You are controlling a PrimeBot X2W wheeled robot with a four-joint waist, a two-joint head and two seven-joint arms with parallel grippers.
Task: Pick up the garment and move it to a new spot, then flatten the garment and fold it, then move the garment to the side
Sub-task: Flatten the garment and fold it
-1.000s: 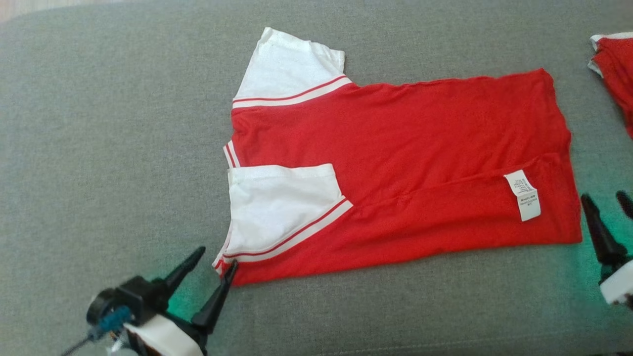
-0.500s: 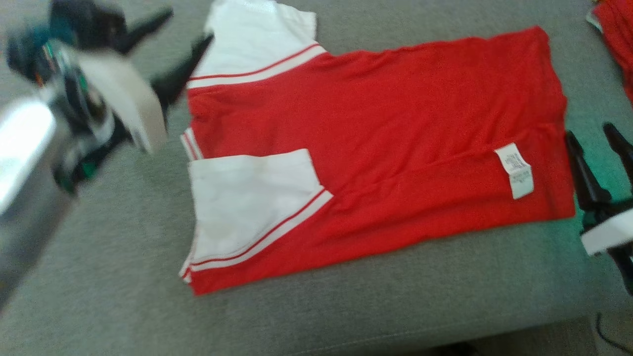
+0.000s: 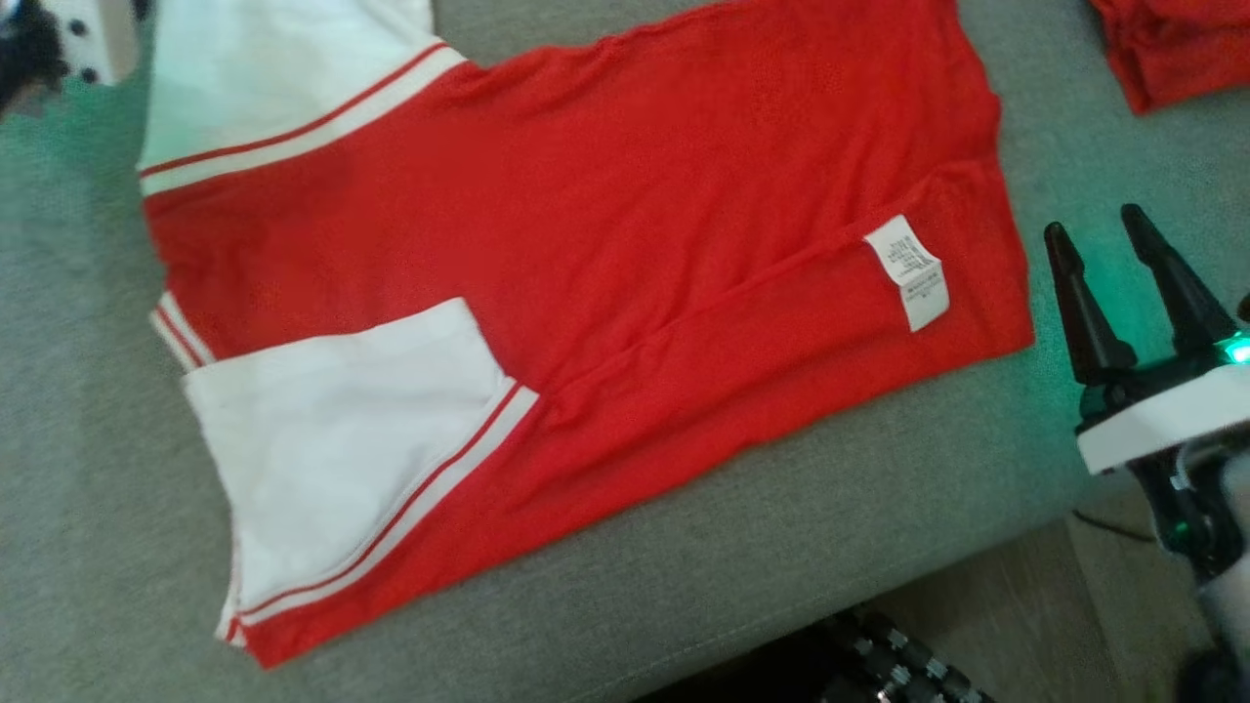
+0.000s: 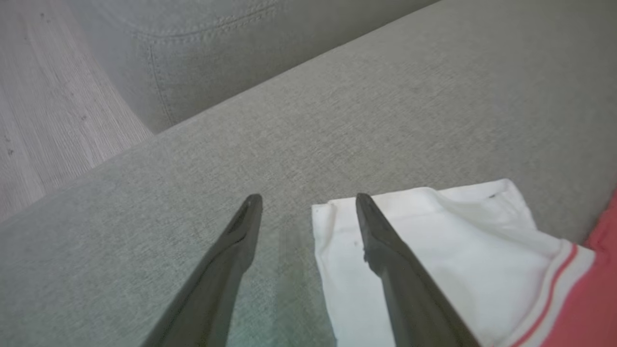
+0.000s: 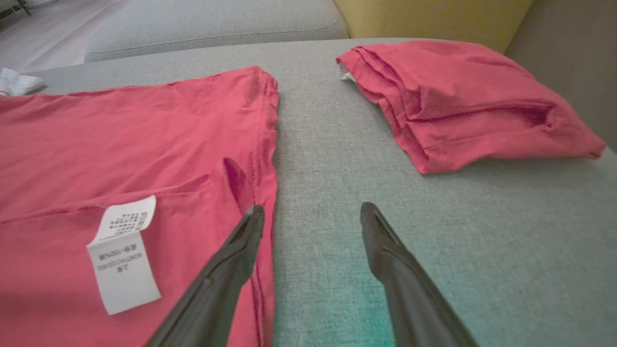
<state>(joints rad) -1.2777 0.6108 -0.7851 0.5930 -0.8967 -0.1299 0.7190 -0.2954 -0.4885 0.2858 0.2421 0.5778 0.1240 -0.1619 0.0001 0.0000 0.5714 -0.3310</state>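
Grey, coarsely woven upholstery covers the sofa seat, and on it the garment lies spread flat: a thin red jersey shirt with one long side folded inward along a soft crease. Its short sleeves are white, each edged with a red-and-white striped band; the near sleeve is folded onto the body and the far sleeve juts out past it. A white rectangular care label lies on the folded strip near the hem. The left gripper stands with its jaws wide apart and empty, one tapered dark finger over the far sleeve's corner, the other over bare cloth; whether they touch I cannot tell. The right gripper is likewise spread and empty, just beside the hem. Beyond the hem a second red garment lies apart, folded into a thick bundle, with a yellow cushion behind it and pale wood-grain floor past the seat's edge
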